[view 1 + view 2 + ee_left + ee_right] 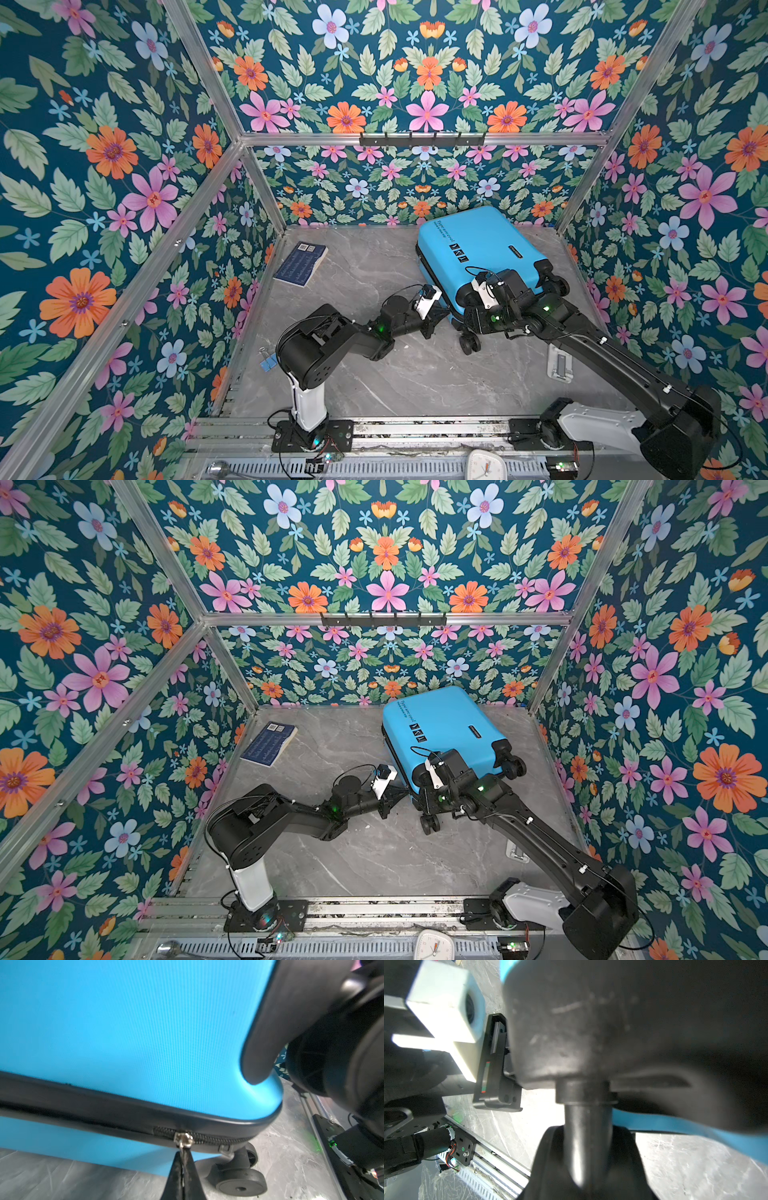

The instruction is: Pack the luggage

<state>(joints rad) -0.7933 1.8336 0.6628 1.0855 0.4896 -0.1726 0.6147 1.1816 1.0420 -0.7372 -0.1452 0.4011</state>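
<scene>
Marble top (415, 374) roomy | luggage (478, 245) near wall (415, 183) | left tool (182, 1159) pinches zipper pull (182, 1148) | right tool (471, 316) unclear

- Hard blue plastic on the luggage (145, 1032), tiny lines all over, soft dull shine.
- Shiny silver metal on the zipper pull (182, 1140).
- Dull black plastic on the wheel (241, 1183), a bit scuffed.
- Smooth grey stone look on the table (415, 374), thin white veins.
- Paper pages and dark blue cover on the book (301, 264).
</scene>
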